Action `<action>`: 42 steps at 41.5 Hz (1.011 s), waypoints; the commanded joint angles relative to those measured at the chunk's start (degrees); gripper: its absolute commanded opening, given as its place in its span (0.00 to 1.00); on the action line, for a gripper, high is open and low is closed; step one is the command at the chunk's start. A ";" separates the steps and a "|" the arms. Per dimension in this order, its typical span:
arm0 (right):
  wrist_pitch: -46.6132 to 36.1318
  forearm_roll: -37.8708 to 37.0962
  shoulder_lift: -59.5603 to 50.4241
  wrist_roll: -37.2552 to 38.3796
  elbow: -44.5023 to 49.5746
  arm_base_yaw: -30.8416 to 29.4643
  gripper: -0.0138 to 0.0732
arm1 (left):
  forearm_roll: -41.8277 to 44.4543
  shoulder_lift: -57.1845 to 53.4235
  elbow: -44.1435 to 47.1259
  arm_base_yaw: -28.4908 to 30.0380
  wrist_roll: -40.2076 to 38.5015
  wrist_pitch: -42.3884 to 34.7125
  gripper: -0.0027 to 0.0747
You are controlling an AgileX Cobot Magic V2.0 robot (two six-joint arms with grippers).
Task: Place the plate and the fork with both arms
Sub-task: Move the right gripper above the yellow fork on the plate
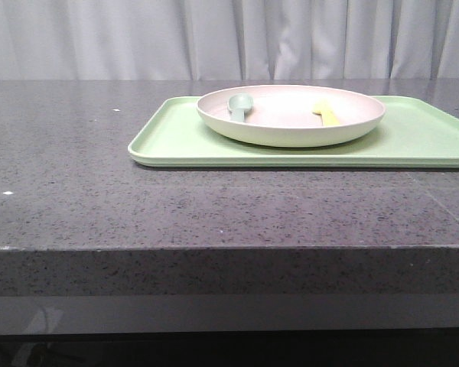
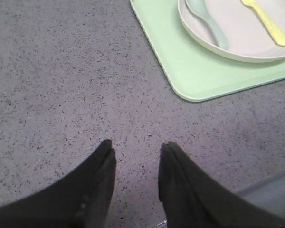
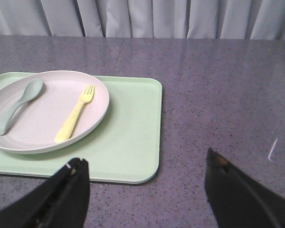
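The pale pinkish-cream plate (image 1: pixel 291 122) sits on the light green tray (image 1: pixel 176 141). The yellow fork (image 1: pixel 326 113) lies in the plate's right half. The plate (image 3: pixel 42 128) and fork (image 3: pixel 75 120) also show in the right wrist view, and the plate (image 2: pixel 247 40) and fork (image 2: pixel 266 21) in the left wrist view. My left gripper (image 2: pixel 137 148) is open and empty over bare tabletop, short of the tray's near left corner. My right gripper (image 3: pixel 145 164) is wide open and empty, at the tray's near right corner. Neither gripper shows in the front view.
A grey-green spoon (image 1: pixel 239 105) lies in the plate's left half, and shows in the wrist views too (image 3: pixel 16 107) (image 2: pixel 209 21). The dark speckled table (image 1: pixel 76 191) has its front edge near me. A grey curtain (image 1: pixel 229 38) hangs behind.
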 commanded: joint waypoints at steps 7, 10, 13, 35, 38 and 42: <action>8.83 4.60 9.28 -6.27 -12.11 1.25 0.75 | -0.26 -0.42 -1.53 0.17 -0.75 -2.05 0.33; 12.55 7.68 12.71 -11.26 -15.07 2.45 0.75 | -0.26 -0.42 -1.53 0.17 -0.75 -2.05 0.33; 15.58 11.71 16.58 -16.30 -17.71 4.04 0.74 | -0.26 -0.42 -1.53 0.17 -0.75 -2.05 0.33; 19.14 12.73 43.38 -21.42 -37.08 18.87 0.50 | -0.26 -0.42 -1.53 0.17 -0.75 -2.05 0.33; 16.64 12.87 46.02 -21.42 -39.10 18.89 0.50 | -0.26 -0.42 -1.53 0.17 -0.75 -2.05 0.33; 13.72 13.01 48.82 -21.42 -40.97 18.89 0.50 | -0.26 -0.42 -1.53 0.17 -0.75 -2.05 0.33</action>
